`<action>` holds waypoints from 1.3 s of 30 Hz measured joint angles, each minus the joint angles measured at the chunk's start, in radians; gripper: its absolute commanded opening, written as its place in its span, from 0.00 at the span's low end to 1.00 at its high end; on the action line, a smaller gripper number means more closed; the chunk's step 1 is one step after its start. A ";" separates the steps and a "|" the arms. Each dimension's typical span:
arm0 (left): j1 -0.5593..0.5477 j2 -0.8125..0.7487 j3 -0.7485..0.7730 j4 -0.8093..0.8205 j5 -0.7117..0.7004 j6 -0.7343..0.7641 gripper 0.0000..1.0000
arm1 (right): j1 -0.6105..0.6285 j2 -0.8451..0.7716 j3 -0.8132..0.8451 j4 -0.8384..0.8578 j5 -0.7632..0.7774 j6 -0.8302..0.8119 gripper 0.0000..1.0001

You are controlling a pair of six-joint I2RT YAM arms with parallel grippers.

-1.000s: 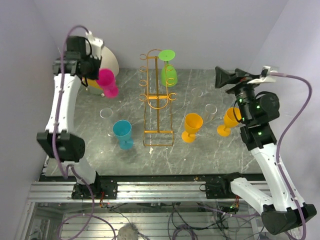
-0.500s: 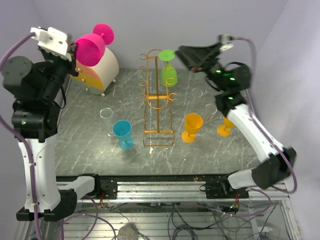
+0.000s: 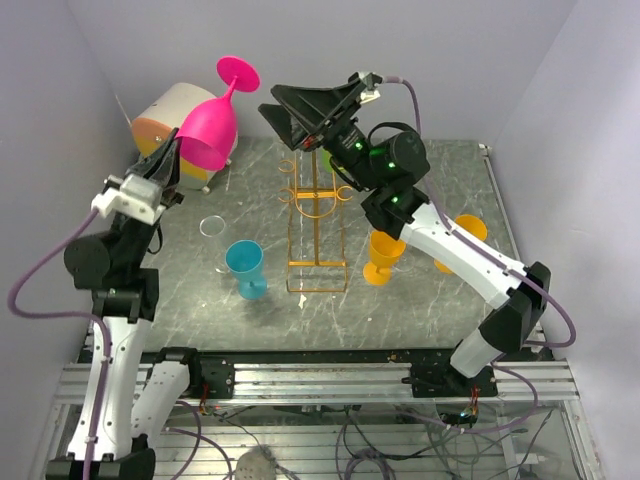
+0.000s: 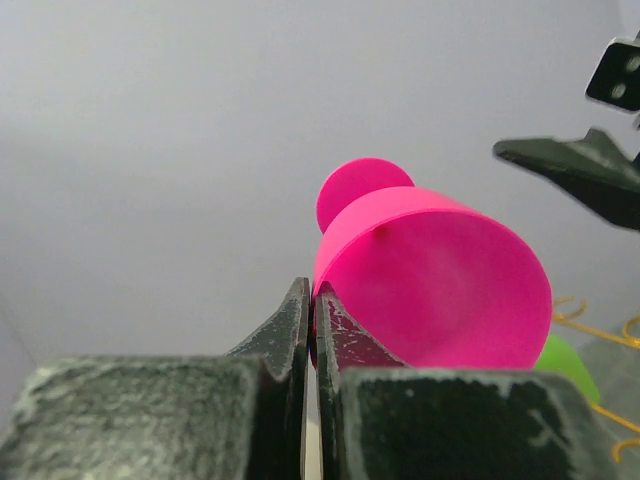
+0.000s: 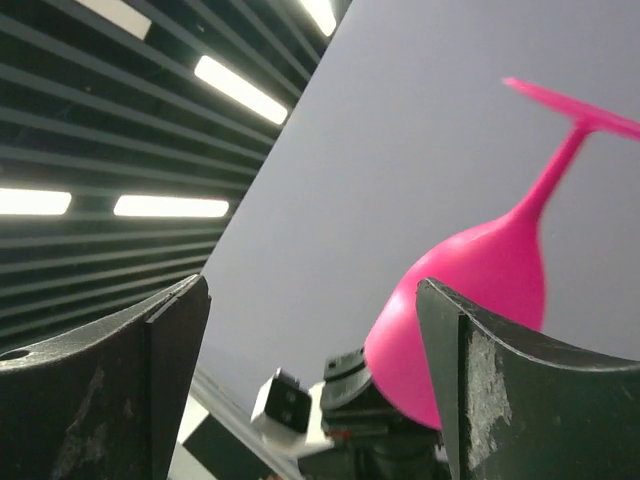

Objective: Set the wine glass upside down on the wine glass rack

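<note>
Cover from the right arm hides the arched top of the wine glass rack (image 3: 316, 215), which stands upright mid-counter. A green glass (image 4: 566, 362) by its upper hooks shows only as a sliver. The pink wine glass (image 3: 212, 128) hangs tilted, foot up, high over the back left and apart from the rack. The left claw (image 4: 312, 320) is pinched tight on its rim, and from that wrist the bowl hides the stem. The right claw (image 5: 312, 290) is spread wide with nothing between, pointing at the glass. A teal glass (image 3: 244, 262) stands left of the rack and an orange one (image 3: 384, 250) to its right. A second orange glass (image 3: 472, 228) is half behind the forearm. The counter (image 3: 420, 300) is dark grey marble, the walls are pale lilac, and strip lights show overhead.
</note>
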 measured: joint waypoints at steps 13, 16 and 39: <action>0.000 -0.084 -0.162 0.305 0.023 -0.037 0.07 | 0.122 0.185 0.154 -0.082 0.235 -0.061 0.71; 0.000 -0.085 -0.185 0.315 0.028 -0.043 0.07 | 0.135 0.219 0.160 -0.084 0.256 -0.060 0.60; 0.002 -0.116 -0.237 0.379 0.032 -0.068 0.07 | 0.148 0.235 0.139 0.073 0.317 -0.053 0.00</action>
